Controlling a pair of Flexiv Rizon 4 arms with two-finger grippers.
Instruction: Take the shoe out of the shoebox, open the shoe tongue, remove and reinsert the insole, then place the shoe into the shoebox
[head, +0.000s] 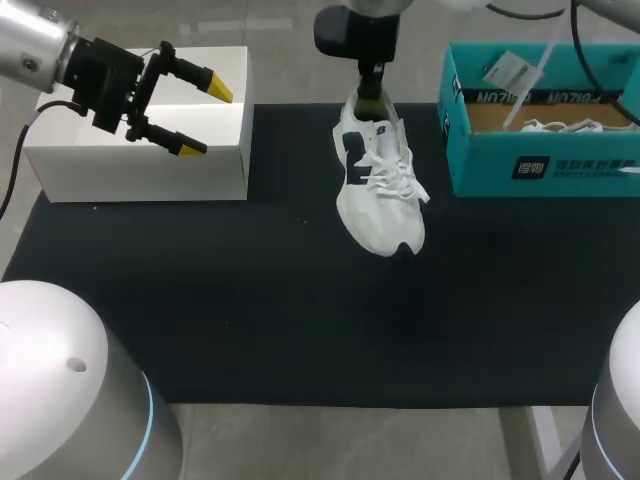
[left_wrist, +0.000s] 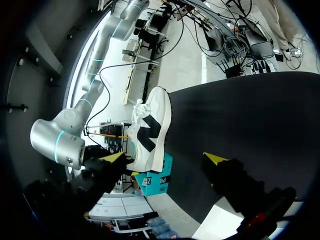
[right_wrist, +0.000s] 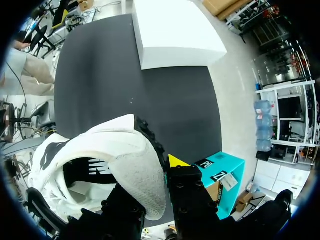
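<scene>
Closest to the right wrist camera is the padded heel collar (right_wrist: 137, 172) of the shoe (right_wrist: 100, 155), clamped in the right pincer (right_wrist: 157, 195) with a black finger on each side. Only one yellow tip shows; the shoe hides the other. The shoe's inside is in shadow, and the insole is hard to make out.

The head view shows the whole white shoe (head: 378, 190) hanging heel-up from the right pincer (head: 372, 85), toe down over the black mat (head: 250, 320) on the surface (head: 330, 440). It hangs between the white box (head: 150, 165) and the teal shoebox (head: 480, 150). Whether the toe touches the mat cannot be told.

The shoebox is cut off at the frame's edge. A second shoe (head: 560, 127) lies partly visible inside it, beside a tag (head: 508, 70).

The left pincer (head: 205, 118) hovers over the white box, fingers wide apart with nothing between them. Its own wrist view gives the shoe's (left_wrist: 150, 130) side with the dark mark, well ahead of the spread left pincer (left_wrist: 165, 159), with the right arm (left_wrist: 55, 142) beside it.
</scene>
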